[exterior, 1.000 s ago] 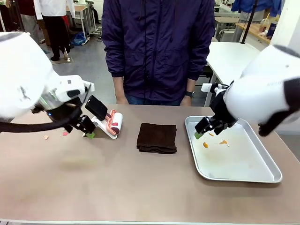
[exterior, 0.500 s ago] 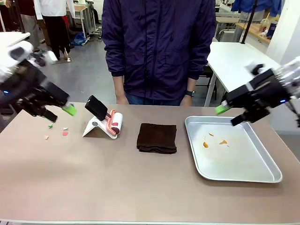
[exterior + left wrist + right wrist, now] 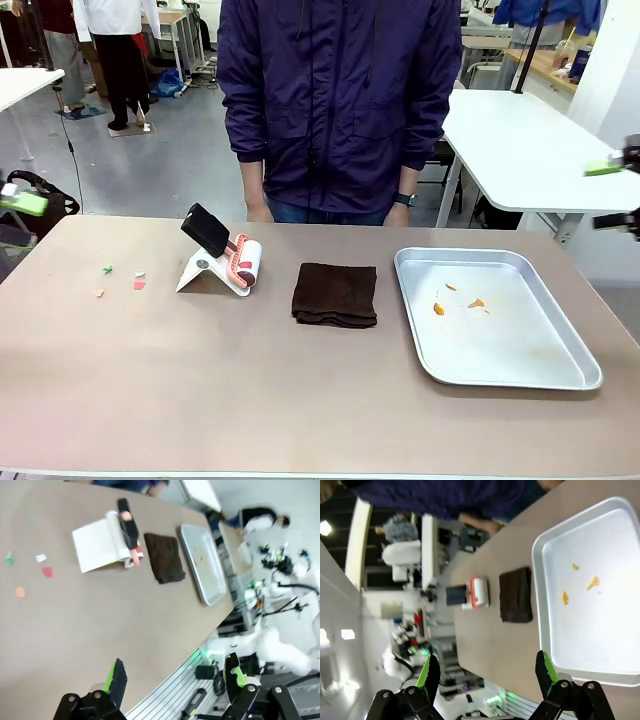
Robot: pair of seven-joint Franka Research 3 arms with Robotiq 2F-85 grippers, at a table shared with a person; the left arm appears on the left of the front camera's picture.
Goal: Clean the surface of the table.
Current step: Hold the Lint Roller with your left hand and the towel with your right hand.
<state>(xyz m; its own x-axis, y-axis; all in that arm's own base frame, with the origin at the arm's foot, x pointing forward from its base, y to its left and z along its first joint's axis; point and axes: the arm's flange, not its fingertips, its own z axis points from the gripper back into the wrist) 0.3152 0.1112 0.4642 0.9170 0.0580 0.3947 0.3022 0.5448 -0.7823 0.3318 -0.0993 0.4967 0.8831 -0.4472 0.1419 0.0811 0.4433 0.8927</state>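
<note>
Big workshop hall behind, w/ white-topped tables at the sides. In front, the wide brownish-tan table, across the whole front view. At its far edge, a person in dark purple jacket, arms down.

On the table, from left to right:
- Near left end, a few small scraps: green, white, red, orange.
- Then a lint roller w/ black handle, on a white stand.
- At centre, a folded dark brown cloth, flat, apart from the roller.
- At right, a shallow metal tray, near the right edge, w/ some orange crumbs inside.

Left gripper: off the surface, beyond the left end of table. Looks across the top from there. Jaws wide apart, nothing btw. the green pads. In front view, at the extreme left edge of pic.

Right gripper: beyond the right end, well apart from the tray. Jaws spread wide too, holds nothing. In front view, at far right edge, touches nothing.
</note>
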